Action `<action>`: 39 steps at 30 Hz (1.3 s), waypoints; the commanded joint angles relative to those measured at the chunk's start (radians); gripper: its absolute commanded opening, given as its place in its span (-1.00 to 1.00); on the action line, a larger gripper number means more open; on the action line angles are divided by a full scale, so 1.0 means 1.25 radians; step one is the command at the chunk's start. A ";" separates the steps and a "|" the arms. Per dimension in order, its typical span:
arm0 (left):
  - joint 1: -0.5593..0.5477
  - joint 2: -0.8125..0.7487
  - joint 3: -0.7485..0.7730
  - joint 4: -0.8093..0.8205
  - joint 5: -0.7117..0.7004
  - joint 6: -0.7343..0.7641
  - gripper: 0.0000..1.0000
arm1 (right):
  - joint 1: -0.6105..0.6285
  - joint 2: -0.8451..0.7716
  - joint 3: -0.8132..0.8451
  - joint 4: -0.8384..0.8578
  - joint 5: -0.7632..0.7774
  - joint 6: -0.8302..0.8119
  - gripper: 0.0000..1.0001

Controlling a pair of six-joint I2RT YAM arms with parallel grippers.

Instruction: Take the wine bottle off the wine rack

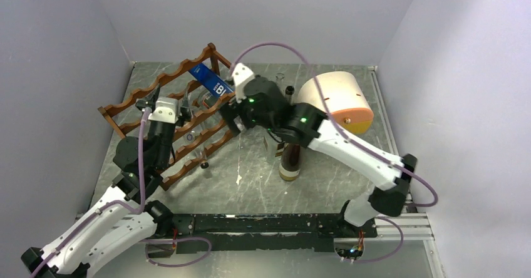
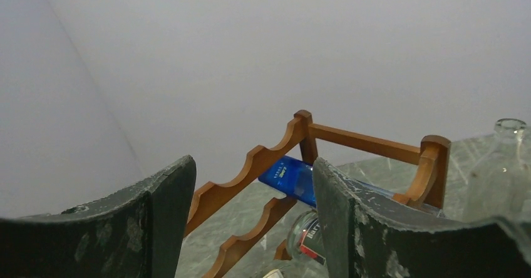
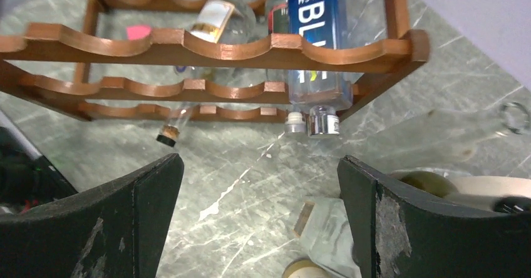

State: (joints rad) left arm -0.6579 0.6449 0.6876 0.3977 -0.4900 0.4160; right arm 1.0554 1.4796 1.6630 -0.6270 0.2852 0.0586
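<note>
Right jaws gape wide and empty, facing the capped end of the blue bottle (image 3: 316, 40) in the wine rack (image 3: 188, 43); left jaws part-open, empty, near its top rail.

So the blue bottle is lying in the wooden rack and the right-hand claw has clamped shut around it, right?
Not quite. The blue bottle does lie in the wine rack, but the right gripper is open and holds nothing: its jaws stand wide apart, short of the bottle's cap end. The right wrist view shows this.
</note>
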 commanded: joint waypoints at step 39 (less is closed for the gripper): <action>0.005 -0.041 -0.049 0.105 -0.028 0.086 0.58 | -0.034 0.266 -0.166 0.379 0.242 -0.216 0.63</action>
State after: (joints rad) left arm -0.6575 0.5949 0.6308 0.4992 -0.5194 0.5201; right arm 1.0172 1.8015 1.4609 -0.2577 0.5518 -0.1909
